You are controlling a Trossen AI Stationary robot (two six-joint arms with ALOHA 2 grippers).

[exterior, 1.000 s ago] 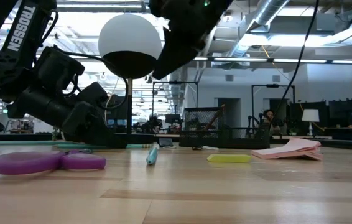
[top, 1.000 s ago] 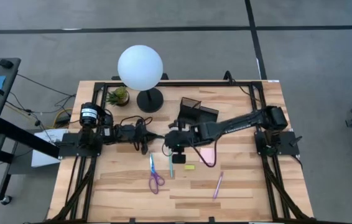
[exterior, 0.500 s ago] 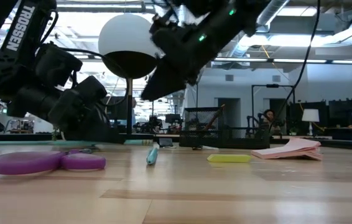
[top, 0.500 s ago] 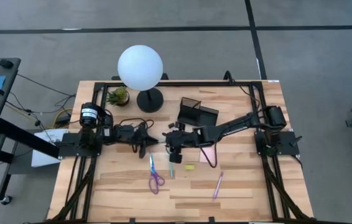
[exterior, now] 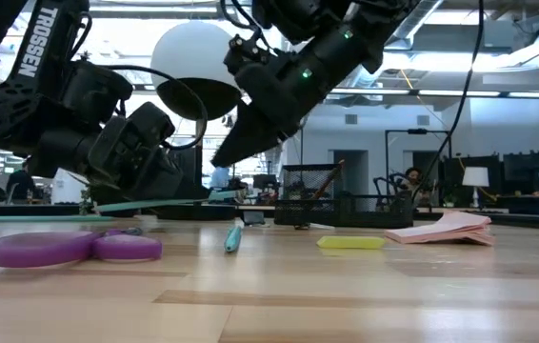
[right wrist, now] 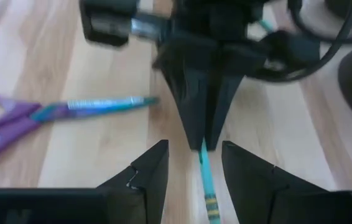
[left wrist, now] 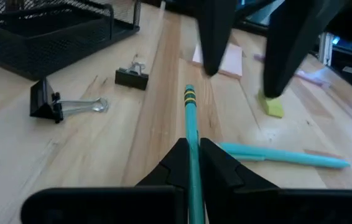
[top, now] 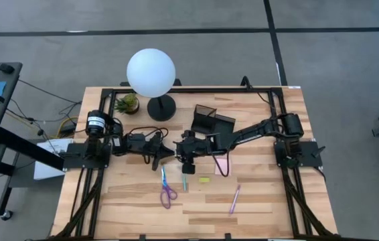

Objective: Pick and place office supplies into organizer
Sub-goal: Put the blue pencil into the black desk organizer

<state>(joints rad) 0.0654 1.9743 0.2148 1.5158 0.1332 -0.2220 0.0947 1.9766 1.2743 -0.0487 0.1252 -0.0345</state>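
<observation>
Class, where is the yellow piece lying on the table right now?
In the high view, the yellow piece lies near the table's middle, just in front of the pink sticky pad, right of the loose teal pen.

Pale wooden table (top: 256, 201) of smooth, lightly glossy planks. Black wire-mesh metal organizer (left wrist: 45, 31), matt. Binder clips (left wrist: 51, 102) of black matt metal with shiny wire handles. Teal pen (left wrist: 191, 134) in smooth glossy plastic (yellow bands near the tip). Purple plastic scissors (exterior: 69, 248). Pink paper sticky pad (exterior: 446, 229). Matt white globe lamp (top: 150, 72).
</observation>
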